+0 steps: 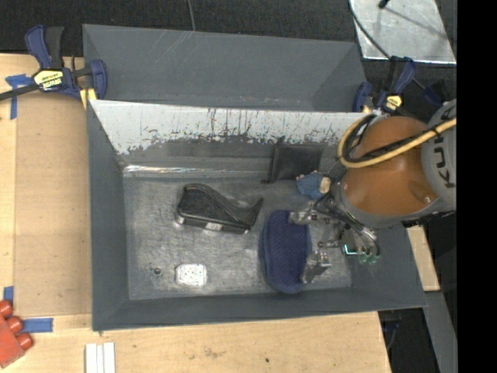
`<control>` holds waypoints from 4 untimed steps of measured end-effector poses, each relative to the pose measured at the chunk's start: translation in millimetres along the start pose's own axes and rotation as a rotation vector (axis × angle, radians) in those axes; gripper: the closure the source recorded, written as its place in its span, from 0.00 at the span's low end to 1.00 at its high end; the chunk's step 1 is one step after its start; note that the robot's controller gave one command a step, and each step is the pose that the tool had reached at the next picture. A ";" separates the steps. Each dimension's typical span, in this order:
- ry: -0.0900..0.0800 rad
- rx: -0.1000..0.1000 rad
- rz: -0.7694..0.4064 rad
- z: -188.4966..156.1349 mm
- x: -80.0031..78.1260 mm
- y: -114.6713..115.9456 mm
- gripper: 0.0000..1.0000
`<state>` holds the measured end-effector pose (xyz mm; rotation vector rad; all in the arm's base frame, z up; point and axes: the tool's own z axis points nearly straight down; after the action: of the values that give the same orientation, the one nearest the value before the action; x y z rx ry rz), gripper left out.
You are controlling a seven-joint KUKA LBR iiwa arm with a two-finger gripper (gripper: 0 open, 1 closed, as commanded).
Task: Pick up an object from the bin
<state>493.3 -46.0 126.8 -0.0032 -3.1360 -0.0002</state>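
My gripper (318, 256) is low in the right part of the bin, under the arm's orange cover. It sits at the right edge of a dark blue oval pad (283, 253) that lies on the floor near the front wall. Whether it touches the pad I cannot tell. A small blue piece (311, 183) lies just behind the gripper, near the back wall. A black flat sheet (290, 162) leans against the back wall beside it.
A black wedge-shaped object with a textured top (213, 208) lies in the middle of the bin. A small white block (191, 274) rests near the front left. The arm and its cables cover the right end of the bin.
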 end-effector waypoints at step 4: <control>-0.011 0.007 -1.231 53.8 8.3 65.6 0.00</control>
<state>484.9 19.5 73.0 1.8138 -2.5717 0.0052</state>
